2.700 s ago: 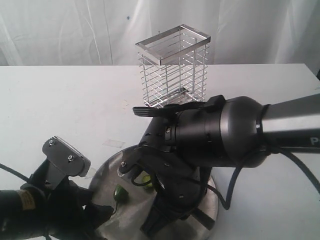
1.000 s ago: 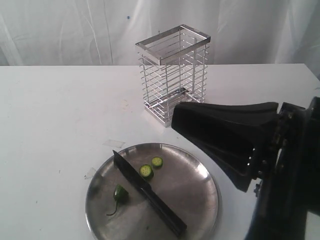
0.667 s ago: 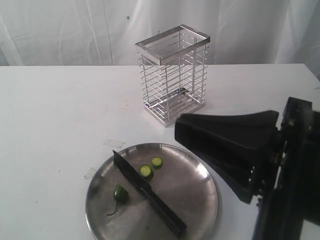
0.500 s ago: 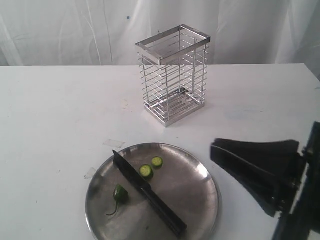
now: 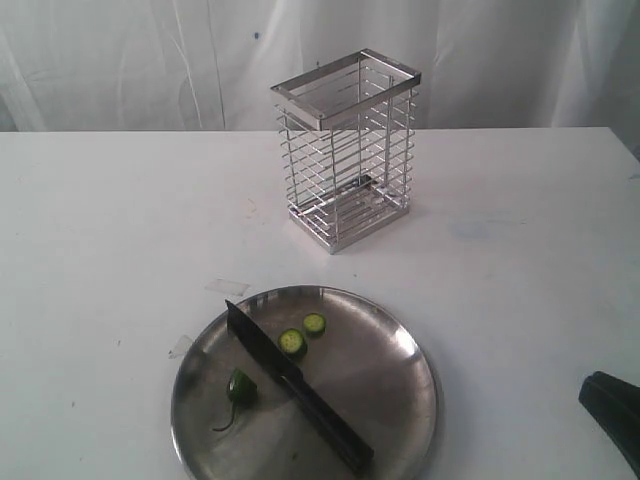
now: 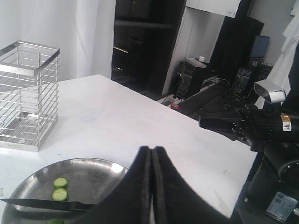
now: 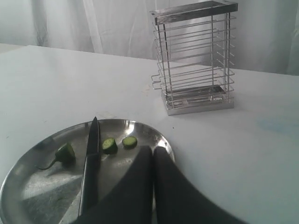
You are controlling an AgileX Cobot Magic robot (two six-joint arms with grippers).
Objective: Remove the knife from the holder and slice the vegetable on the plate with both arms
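The black knife (image 5: pixel 296 388) lies flat on the steel plate (image 5: pixel 400 385), tip toward the far left rim. Two pale-green slices (image 5: pixel 303 334) sit beside the blade, and the stem end of the chili (image 5: pixel 238 388) rests on its other side. The wire holder (image 5: pixel 345 150) stands empty behind the plate. My left gripper (image 6: pixel 152 150) is shut with nothing in it, pulled back off the plate (image 6: pixel 88 170). My right gripper (image 7: pixel 153 150) is shut and empty too, held up well to the right of the plate, away from the knife (image 7: pixel 89 161). Only a dark tip of the right arm (image 5: pixel 612 402) shows in the exterior view.
A scrap of clear tape (image 5: pixel 228 287) lies on the white table left of the plate. A white curtain hangs behind the holder. In the left wrist view the right arm (image 6: pixel 261 130) sits past the table edge, near shelves and computer gear.
Both arms have left the plate: the left arm went out of the exterior view, the right swung off to the lower right. The knife now lies loose on the plate with two cut slices.
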